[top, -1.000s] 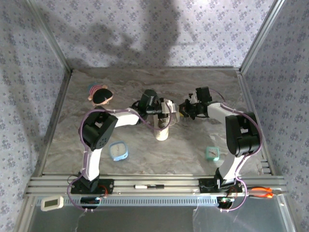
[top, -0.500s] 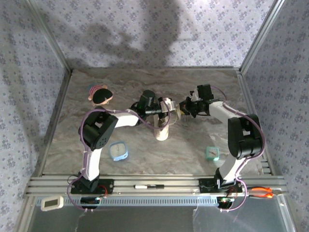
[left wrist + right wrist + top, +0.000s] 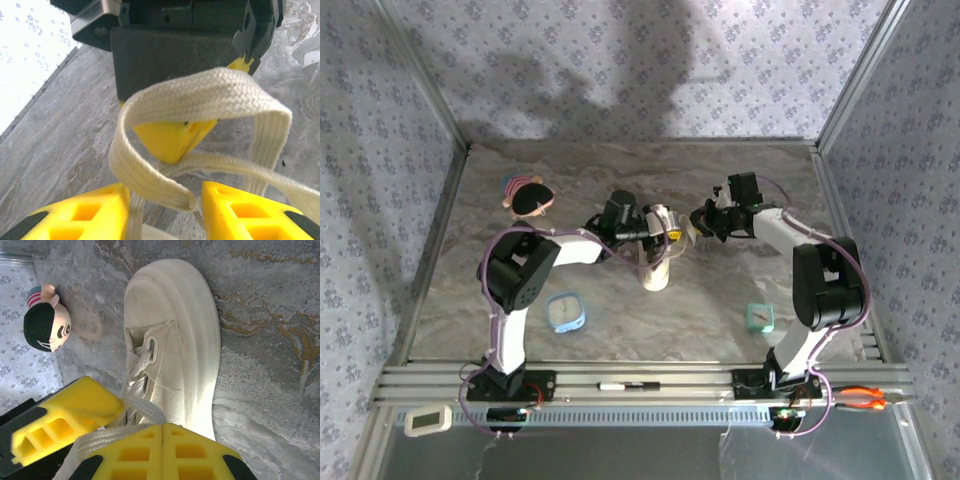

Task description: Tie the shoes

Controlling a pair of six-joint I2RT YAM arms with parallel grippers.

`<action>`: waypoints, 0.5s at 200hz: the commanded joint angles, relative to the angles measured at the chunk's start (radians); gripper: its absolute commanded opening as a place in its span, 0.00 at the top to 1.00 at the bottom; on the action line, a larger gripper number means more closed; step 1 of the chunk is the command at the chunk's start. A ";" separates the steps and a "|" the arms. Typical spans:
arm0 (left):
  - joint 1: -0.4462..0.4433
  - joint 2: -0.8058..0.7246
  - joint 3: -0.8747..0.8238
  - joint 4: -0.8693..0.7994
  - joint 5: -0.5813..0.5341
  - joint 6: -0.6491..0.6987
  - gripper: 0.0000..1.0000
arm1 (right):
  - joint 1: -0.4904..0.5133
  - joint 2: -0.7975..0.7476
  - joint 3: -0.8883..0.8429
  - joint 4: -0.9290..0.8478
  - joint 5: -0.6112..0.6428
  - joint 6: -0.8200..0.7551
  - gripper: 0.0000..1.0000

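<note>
On veined marble tabletop, cream canvas shoe, flat woven lace looped

Overhead, the light is soft and even, and big blurry shadows spread across the back wall. On the left wrist, the top-left corner blows out white, the lace reads crisp, and the left gripper's fingers go soft. On the right wrist, strong light glares off the shoe sole, and the right gripper's fingers are slightly blurred.

No words, brand names, numbers or signs can be read on anything in these pictures.
</note>
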 commanded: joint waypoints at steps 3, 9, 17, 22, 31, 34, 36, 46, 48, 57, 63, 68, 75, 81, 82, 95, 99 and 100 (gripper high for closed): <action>0.031 -0.082 -0.023 -0.071 0.036 0.045 0.53 | 0.007 -0.024 0.028 -0.027 0.019 -0.024 1.00; 0.036 -0.096 -0.029 -0.083 0.037 0.052 0.52 | 0.007 -0.023 0.029 -0.029 0.022 -0.024 1.00; 0.044 -0.112 -0.035 -0.104 0.041 0.064 0.51 | 0.007 -0.023 0.031 -0.032 0.024 -0.027 1.00; 0.047 -0.122 -0.037 -0.119 0.044 0.071 0.51 | 0.007 -0.022 0.034 -0.034 0.025 -0.030 1.00; 0.054 -0.140 -0.038 -0.143 0.046 0.076 0.51 | 0.010 -0.020 0.039 -0.042 0.028 -0.035 1.00; 0.056 -0.146 -0.039 -0.149 0.046 0.077 0.51 | 0.010 -0.020 0.041 -0.045 0.031 -0.036 1.00; 0.057 -0.150 -0.040 -0.152 0.048 0.079 0.51 | 0.010 -0.020 0.044 -0.046 0.032 -0.038 1.00; 0.063 -0.167 -0.041 -0.167 0.051 0.081 0.51 | 0.014 -0.017 0.052 -0.058 0.038 -0.046 1.00; 0.064 -0.170 -0.041 -0.169 0.053 0.081 0.51 | 0.015 -0.018 0.054 -0.059 0.040 -0.048 1.00; 0.067 -0.183 -0.032 -0.189 0.062 0.079 0.51 | 0.020 -0.017 0.062 -0.069 0.046 -0.055 1.00; 0.067 -0.186 -0.023 -0.207 0.069 0.080 0.51 | 0.023 -0.015 0.067 -0.075 0.049 -0.059 1.00; 0.066 -0.188 -0.012 -0.225 0.080 0.084 0.51 | 0.024 -0.015 0.072 -0.080 0.052 -0.064 1.00; 0.063 -0.187 0.006 -0.251 0.087 0.091 0.51 | 0.030 -0.013 0.075 -0.087 0.058 -0.067 1.00; 0.057 -0.185 0.024 -0.272 0.086 0.106 0.51 | 0.032 -0.013 0.079 -0.092 0.061 -0.071 1.00; 0.056 -0.184 0.026 -0.274 0.086 0.108 0.51 | 0.033 -0.013 0.079 -0.093 0.061 -0.071 1.00; 0.040 -0.173 0.059 -0.314 0.065 0.146 0.51 | 0.039 -0.011 0.084 -0.097 0.065 -0.075 1.00; 0.034 -0.168 0.068 -0.326 0.059 0.157 0.51 | 0.039 -0.012 0.085 -0.100 0.065 -0.077 1.00; 0.033 -0.167 0.071 -0.328 0.058 0.159 0.51 | 0.040 -0.012 0.086 -0.100 0.065 -0.077 1.00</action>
